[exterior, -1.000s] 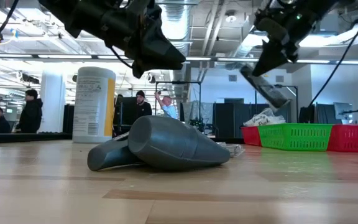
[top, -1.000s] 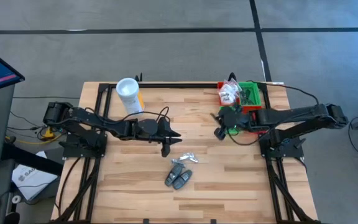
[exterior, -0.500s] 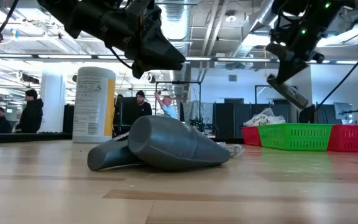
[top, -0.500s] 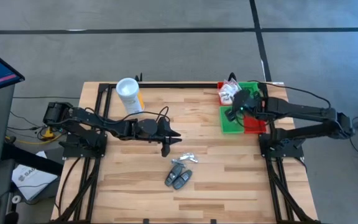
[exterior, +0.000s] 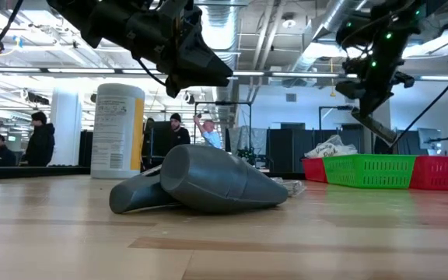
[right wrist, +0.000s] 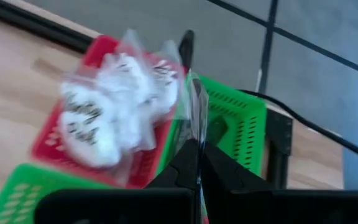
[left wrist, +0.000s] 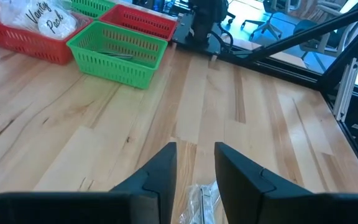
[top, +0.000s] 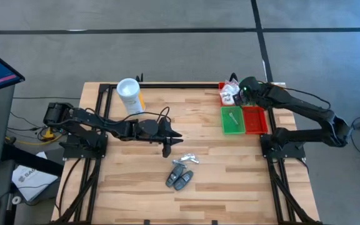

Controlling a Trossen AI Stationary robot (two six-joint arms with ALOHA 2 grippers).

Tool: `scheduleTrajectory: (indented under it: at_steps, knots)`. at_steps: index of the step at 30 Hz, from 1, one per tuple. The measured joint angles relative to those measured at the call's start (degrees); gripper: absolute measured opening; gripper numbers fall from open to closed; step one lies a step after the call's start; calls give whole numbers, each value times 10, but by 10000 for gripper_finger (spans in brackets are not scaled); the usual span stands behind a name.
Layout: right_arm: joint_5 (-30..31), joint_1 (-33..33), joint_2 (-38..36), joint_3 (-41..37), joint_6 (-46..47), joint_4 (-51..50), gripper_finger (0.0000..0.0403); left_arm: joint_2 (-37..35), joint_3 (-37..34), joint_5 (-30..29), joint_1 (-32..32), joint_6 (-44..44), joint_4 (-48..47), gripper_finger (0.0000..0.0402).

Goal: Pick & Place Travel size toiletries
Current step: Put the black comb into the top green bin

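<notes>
A pale wooden table [top: 230, 169] stands on grey carpet; the low view alone looks past it into a workshop hall where people [exterior: 39, 140] stand at benches.

The right gripper [right wrist: 197, 163] is pinched shut on a thin clear-wrapped packet [right wrist: 195, 118], a grip only the right wrist view makes plain: the wrapper stands up from between the closed fingers [right wrist: 221, 171], with a red bin of white packets [right wrist: 107, 118] and part of a green bin [right wrist: 238, 134] under it. From above, this gripper [top: 245, 89] hangs over the far bins at the table's back right corner; the held packet is too thin to make out there. The low view shows it raised well above the bin rims.

The left gripper [left wrist: 195, 163] hovers near the table's middle with its fingers [left wrist: 160, 174] a narrow gap apart and nothing between them. Its wrist view shows a clear-wrapped item [left wrist: 199, 198] lying on the wood below, seen through the gap between the fingers.

In the high view, that loose clear packet [top: 189, 159] lies beside two dark grey tubes [top: 179, 178] near the table's centre, toward the front edge. The low view sees the tubes [exterior: 208, 183] large and lying on their sides. A green bin [top: 232, 119] holding one small item and a red bin [top: 255, 120] sit at the right; a white canister [top: 129, 95] stands at back left.
</notes>
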Motion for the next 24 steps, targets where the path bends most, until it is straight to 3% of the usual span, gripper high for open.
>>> scheduleTrajectory:
  at_steps: [14,24]
  knots:
    - [-9,-107,145,0,-78,90,0,0,0,1,0,0,9,102]
    - [-19,-140,180,0,-92,105,0,0,0,1,0,0,9,102]
